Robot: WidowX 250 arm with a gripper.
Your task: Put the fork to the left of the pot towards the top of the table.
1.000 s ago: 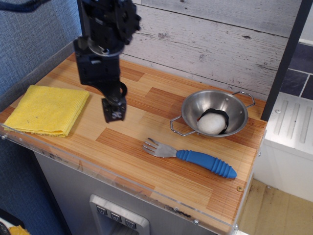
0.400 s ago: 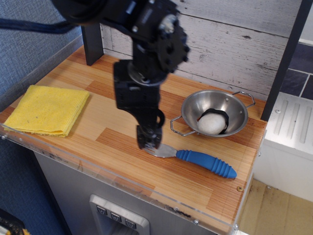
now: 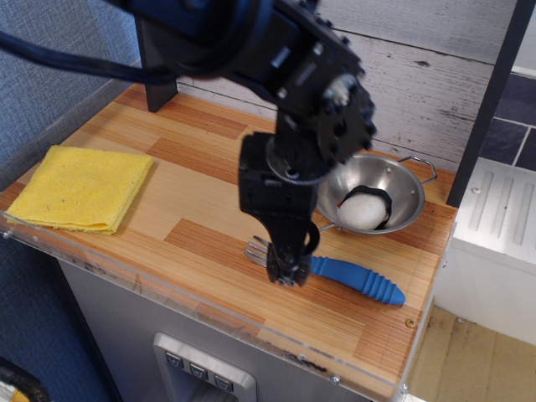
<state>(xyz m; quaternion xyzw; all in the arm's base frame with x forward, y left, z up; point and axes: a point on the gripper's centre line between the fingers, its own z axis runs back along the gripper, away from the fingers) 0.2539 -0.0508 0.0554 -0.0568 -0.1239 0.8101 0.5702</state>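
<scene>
The fork lies near the front edge of the wooden table (image 3: 201,172), its blue ribbed handle (image 3: 362,281) pointing right and its silver tines (image 3: 255,248) pointing left. My gripper (image 3: 287,270) points down over the fork's neck, just right of the tines, and hides that part. The fingers look close together, but I cannot tell whether they touch the fork. The steel pot (image 3: 402,180) stands behind the fork at the right and holds a white ball with a black band (image 3: 362,209).
A folded yellow cloth (image 3: 79,186) lies at the table's left front. A dark post (image 3: 157,75) stands at the back left against the plank wall. The clear acrylic edge (image 3: 209,314) runs along the front.
My arm has swung from the left middle of the table to the right and down, ending over the fork's neck. The fork, pot and cloth have not moved.
</scene>
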